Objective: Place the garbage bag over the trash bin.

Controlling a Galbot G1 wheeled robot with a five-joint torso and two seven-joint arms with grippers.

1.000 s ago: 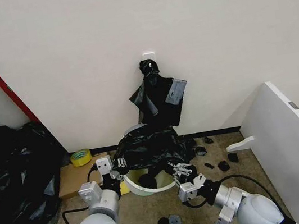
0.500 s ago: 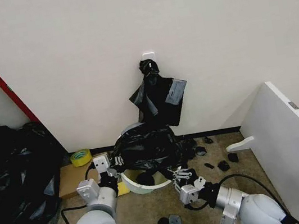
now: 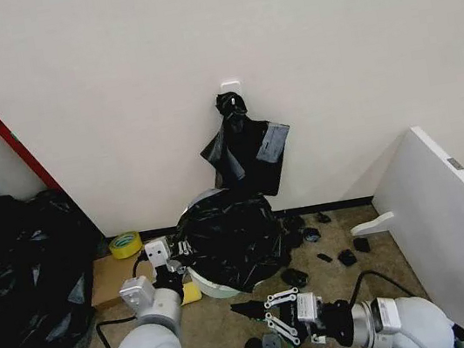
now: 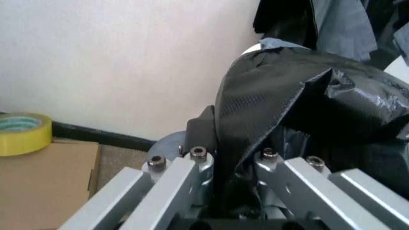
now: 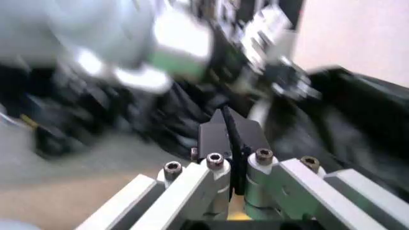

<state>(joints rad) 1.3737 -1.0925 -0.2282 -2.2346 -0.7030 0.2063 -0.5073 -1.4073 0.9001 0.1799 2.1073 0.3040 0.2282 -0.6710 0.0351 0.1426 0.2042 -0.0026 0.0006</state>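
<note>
- The thin, glossy, crinkly black plastic garbage bag (image 3: 229, 238) is seen draped over the round white plastic trash bin (image 3: 207, 286), which sits on the floor right against the wall. Most of the bin is covered; only a strip of white rim at the front-left and a bit at the back is left peeking out.
- The left end effector (image 3: 173, 256) is parked at the bin's left edge, clenched on the garbage bag. In the left wrist view a fold of black plastic (image 4: 268, 105) is pinched between the fingers (image 4: 199, 129).
- The right end effector (image 3: 256, 311) is held low over the floor in front of the bin, apart from the bag, pointing to the robot's left. Its fingers (image 5: 225, 136) are pressed together with nothing obvious gripped.
- A knotted bunch of black bags with a grey patch (image 3: 246, 150) is hung on the wall just above the bin.
- A roll of yellow tape (image 3: 125, 244) is resting on a flat piece of brown cardboard (image 3: 111, 277) to the left.
- A white board (image 3: 451, 219) is leaned on the right, and small black scraps (image 3: 346, 257) are scattered on the floor near it.
</note>
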